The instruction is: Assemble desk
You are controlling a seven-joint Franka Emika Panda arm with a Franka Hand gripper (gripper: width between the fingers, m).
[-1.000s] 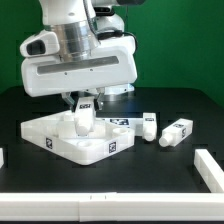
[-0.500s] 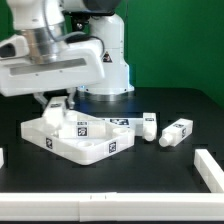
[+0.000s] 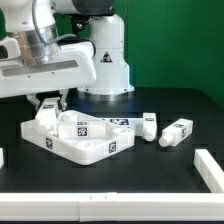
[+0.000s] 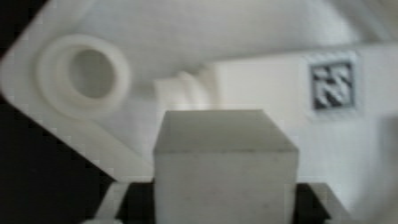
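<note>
Leg clamped in tool, poised at desk panel corner.
Tool jaws partly closed on the nearly level square leg, probably to carry it past the panel to the counter on the left in the exterior view. Panel lies rim-up on counter; tagged piece, seemingly another leg, rests inside it; spare leg and farther leg wait at three o'clock.

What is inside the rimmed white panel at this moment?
A tagged leg lies in the panel. The gripper holds a second leg over it near a corner hole; the floor under that leg is hidden.
</note>
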